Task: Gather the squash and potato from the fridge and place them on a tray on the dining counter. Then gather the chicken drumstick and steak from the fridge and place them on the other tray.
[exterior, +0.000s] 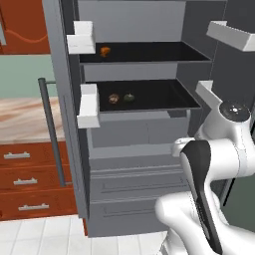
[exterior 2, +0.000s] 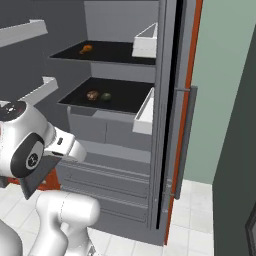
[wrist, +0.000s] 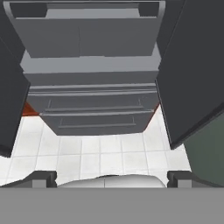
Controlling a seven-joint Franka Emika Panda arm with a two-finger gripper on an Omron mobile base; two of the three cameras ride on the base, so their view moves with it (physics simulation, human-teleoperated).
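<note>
The fridge (exterior: 134, 124) stands with both doors swung wide, its black shelves and white door bins (exterior: 88, 105) in plain sight. On the lower black shelf (exterior: 149, 97) the potato (exterior: 114, 98) and the squash (exterior: 129, 97) sit just beside each other, apart by a small gap, the brown one to the left of the dark green one as both base views show them. On the shelf above, toward its left, lies a small orange-brown piece (exterior: 104, 51) (it may be the chicken drumstick, but it is too small to tell for sure). Grey drawers (wrist: 94, 118) fill the fridge's lower part, over a white tiled floor (wrist: 100, 153).

The gripper (wrist: 112, 178) hangs low before those drawers, its two dark finger tips (wrist: 41, 177) spread to their widest, at opposite sides of the hand view, with nothing between them.

No brand, label or writing can be read on the fridge or anywhere else.
</note>
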